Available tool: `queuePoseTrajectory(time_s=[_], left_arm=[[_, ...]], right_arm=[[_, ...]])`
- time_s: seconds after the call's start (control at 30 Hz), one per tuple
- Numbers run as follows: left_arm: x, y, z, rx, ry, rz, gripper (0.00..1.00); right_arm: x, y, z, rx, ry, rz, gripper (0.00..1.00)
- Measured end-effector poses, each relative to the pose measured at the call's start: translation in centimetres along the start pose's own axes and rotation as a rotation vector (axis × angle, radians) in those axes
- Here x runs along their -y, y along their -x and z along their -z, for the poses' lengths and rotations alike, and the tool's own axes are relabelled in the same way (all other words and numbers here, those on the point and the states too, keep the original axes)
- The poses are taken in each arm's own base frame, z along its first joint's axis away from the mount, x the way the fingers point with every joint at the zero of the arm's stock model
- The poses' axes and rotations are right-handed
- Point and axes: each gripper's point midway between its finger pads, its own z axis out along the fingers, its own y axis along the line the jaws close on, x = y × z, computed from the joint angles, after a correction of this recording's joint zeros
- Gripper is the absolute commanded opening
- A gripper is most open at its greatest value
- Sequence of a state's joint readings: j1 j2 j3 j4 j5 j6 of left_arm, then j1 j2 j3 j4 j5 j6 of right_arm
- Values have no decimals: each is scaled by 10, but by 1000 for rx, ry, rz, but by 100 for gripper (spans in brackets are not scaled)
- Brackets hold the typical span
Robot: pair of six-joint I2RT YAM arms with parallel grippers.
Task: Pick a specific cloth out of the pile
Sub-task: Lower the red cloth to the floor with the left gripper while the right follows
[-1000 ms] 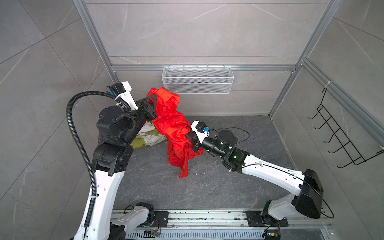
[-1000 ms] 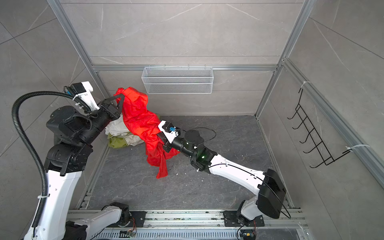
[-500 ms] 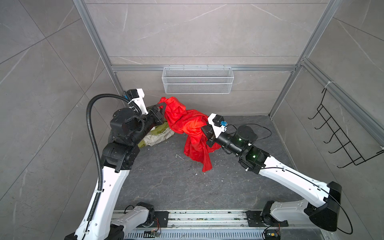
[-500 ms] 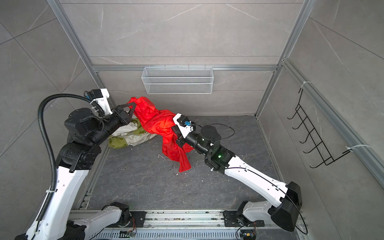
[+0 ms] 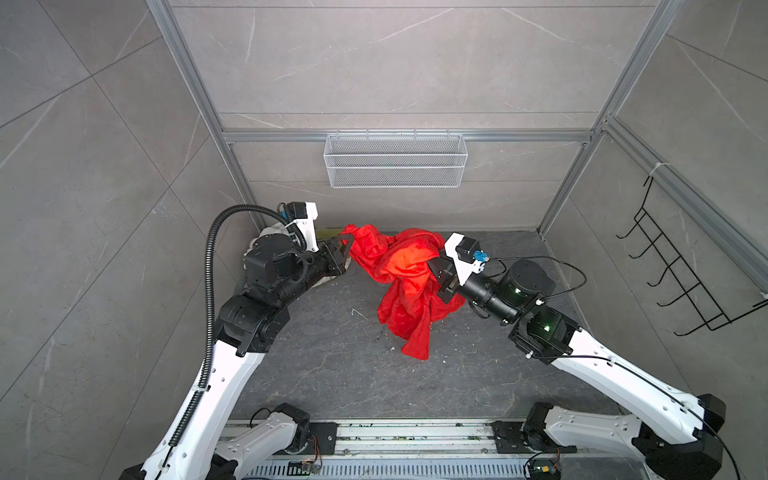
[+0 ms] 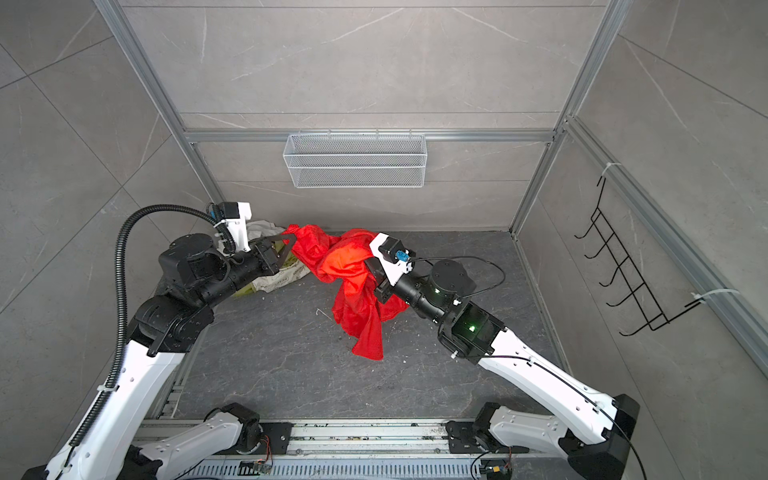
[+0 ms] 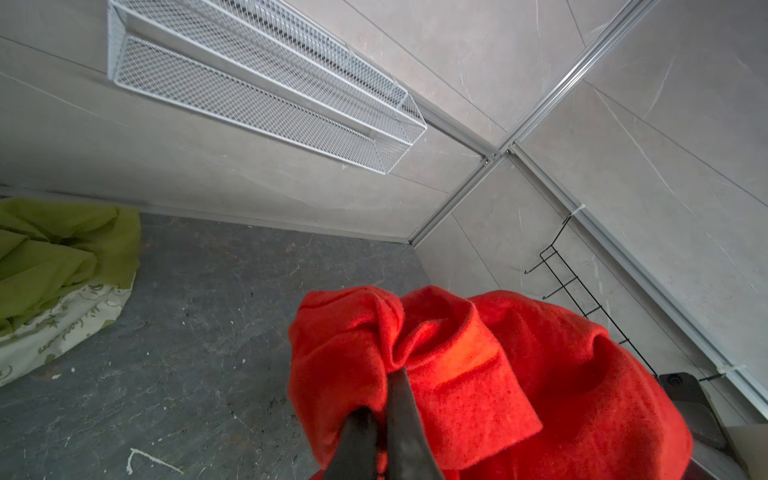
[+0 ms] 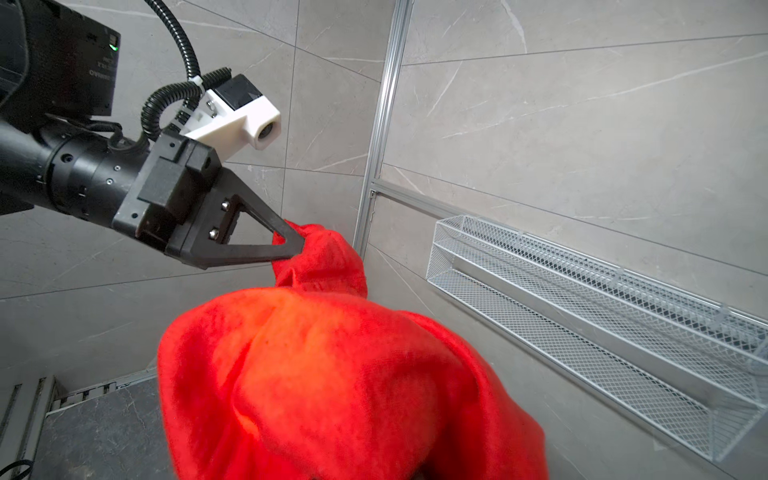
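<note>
Far left, the left gripper point(image 5: 345, 241) is clamped tight on a corner of the bright red, thick, soft, matte cloth point(image 5: 399, 270). It holds that corner clear of the pile point(image 6: 272, 278), a heap of olive-green, pale patterned and white garments on the floor at about 7 o'clock from its fingertips in a top view.

From that pinch the cloth's long axis runs toward 4 o'clock, draped across the gap to the right gripper point(image 5: 437, 269), whose jaws are hidden in the folds and closed on a bunched middle part. A loose tail hangs toward 6 o'clock, its tip at or near the dark grey stone-look floor point(image 5: 332, 374) — contact cannot be judged.

Both arms share the load, with the right nearer the bulk, so a set-down likely turns on that side.

A white wire-mesh basket point(image 5: 395, 162) hangs on the tiled back wall at 12 o'clock, and a black wire hook rack point(image 5: 681, 282) hangs on the right wall at 3 o'clock.
</note>
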State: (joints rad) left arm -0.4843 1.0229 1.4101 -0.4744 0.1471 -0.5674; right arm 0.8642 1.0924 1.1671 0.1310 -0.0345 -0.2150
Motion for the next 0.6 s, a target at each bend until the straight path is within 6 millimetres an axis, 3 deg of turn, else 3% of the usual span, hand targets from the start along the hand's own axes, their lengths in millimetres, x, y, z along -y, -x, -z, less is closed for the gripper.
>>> queuePoseTrajectory(time_s=[0.33, 0.6], left_arm=[[-11, -40, 0, -82, 32, 0, 0], [-31, -72, 0, -143, 75, 16, 0]], right_arm=[[1, -8, 20, -41, -12, -1, 0], [-1, -18, 31, -65, -11, -8, 0]])
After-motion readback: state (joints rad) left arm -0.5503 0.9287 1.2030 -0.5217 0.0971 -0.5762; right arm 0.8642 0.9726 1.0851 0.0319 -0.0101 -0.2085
